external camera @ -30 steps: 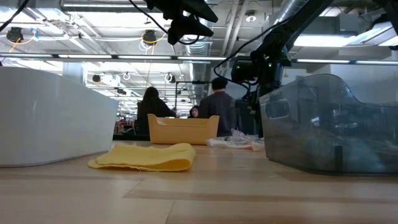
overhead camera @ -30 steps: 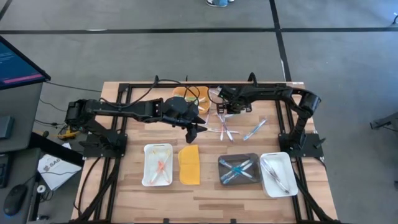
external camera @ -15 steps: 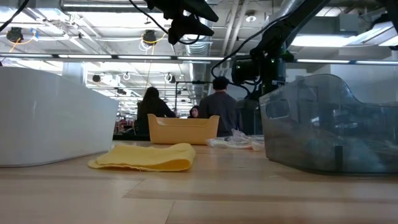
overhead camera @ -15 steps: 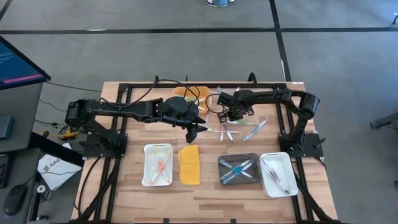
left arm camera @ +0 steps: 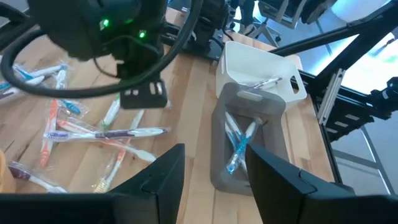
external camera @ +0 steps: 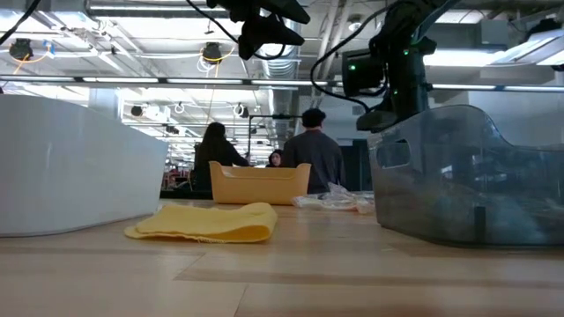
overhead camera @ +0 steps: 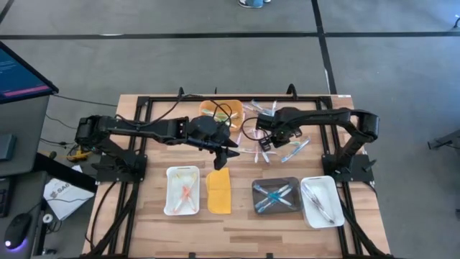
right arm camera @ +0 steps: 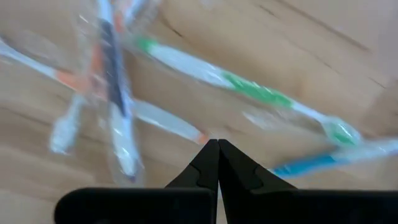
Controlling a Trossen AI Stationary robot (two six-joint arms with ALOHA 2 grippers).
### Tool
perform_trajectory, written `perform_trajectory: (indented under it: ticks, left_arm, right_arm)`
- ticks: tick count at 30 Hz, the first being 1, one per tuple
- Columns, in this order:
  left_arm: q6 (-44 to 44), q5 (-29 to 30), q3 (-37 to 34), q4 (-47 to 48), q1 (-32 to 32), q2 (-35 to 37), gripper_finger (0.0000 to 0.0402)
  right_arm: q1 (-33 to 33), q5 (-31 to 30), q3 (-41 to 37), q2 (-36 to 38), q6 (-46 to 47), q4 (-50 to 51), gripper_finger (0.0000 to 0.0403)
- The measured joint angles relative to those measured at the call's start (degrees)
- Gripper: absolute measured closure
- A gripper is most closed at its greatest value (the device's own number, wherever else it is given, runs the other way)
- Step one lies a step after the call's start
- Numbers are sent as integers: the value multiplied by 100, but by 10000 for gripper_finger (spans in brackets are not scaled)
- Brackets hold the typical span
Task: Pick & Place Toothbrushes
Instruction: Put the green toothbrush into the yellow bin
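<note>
While the right end effector (right arm camera: 217,144) hangs just above the loose toothbrushes (overhead camera: 267,147) on the wooden surface (overhead camera: 237,219), its fingers are pressed together on nothing. Over the yellow-orange cloth (overhead camera: 219,190), the left end effector (overhead camera: 223,156) stands parted and empty. More toothbrushes lie in the white tray (overhead camera: 182,190), grey tray (overhead camera: 277,196) and far white tray (overhead camera: 321,200). No writing is legible.

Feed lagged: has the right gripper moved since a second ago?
Yes. The right gripper has shifted toward the grey tray, away from the orange bin.
</note>
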State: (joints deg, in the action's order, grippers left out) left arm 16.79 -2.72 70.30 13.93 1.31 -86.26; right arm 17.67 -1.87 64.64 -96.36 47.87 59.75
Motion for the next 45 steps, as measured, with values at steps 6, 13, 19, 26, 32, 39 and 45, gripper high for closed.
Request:
perform_trajectory:
  ticks: [6,13,19,26,32,39,45]
  left_arm:
    - [-2,-4,0,-21,4,0,238]
    - [16,0,0,-24,0,0,238]
    - [16,20,0,-28,-22,0,238]
    - [4,17,0,-79,28,0,238]
    - [-16,17,0,-87,28,0,238]
    - [-26,11,0,-83,28,0,238]
    - [-50,-61,0,-70,28,0,238]
  right_arm:
    - [71,160,-210,-41,74,-57,403]
    - [214,423,-1223,252,950,-739,403]
    - [551,221,-1817,635,1442,-1152,403]
    - [1065,-18,-2102,633,1473,-1463,403]
    - [1468,-114,-2084,622,1384,-1823,403]
    - [1819,-389,-2007,595,1280,-2647,403]
    - [1890,-6,-2002,599,1829,-2986,403]
